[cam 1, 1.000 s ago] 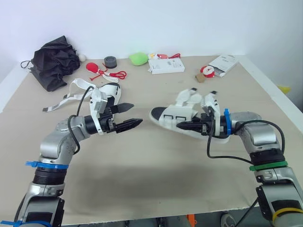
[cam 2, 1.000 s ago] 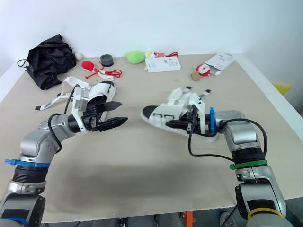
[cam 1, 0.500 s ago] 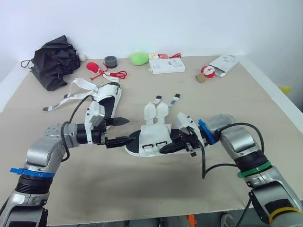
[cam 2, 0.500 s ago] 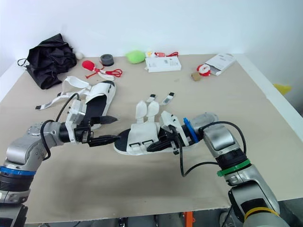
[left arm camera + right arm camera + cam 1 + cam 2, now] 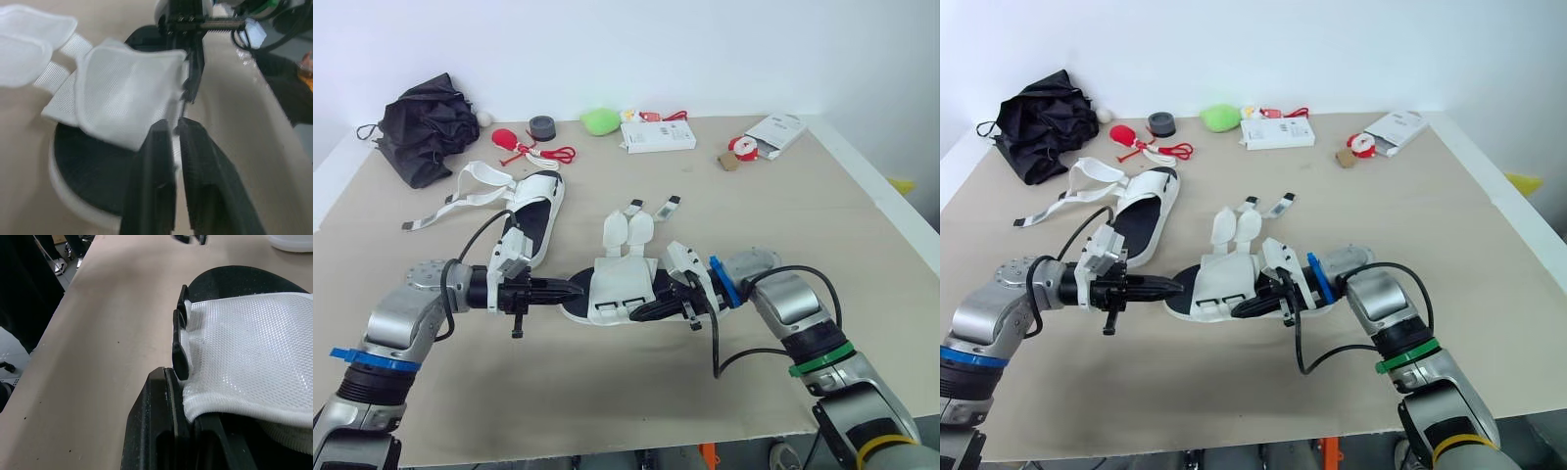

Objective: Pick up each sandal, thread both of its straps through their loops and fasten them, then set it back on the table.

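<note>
A white sandal [image 5: 625,282] with a black footbed lies at the table's middle, its two straps [image 5: 628,227] loose and spread toward the back. My right gripper [image 5: 642,311] is shut on the edge of its mesh upper [image 5: 244,347], with the fabric between the fingers [image 5: 154,421]. My left gripper [image 5: 572,291] comes in from the left over the toe. Its fingers [image 5: 156,181] are closed together at the near corner of the mesh upper [image 5: 122,88]. The second sandal [image 5: 534,208] lies unfastened at the back left, and neither gripper touches it.
Along the table's back stand a black bag [image 5: 426,127], a red corded item [image 5: 514,145], a tape roll [image 5: 541,126], a green lump [image 5: 599,120], a white box [image 5: 656,137] and a white packet [image 5: 775,130]. The table's front edge [image 5: 607,446] is close.
My left gripper has gone from open to shut at the sandal's toe end. The right gripper has dragged the sandal leftward and nearer the front.
</note>
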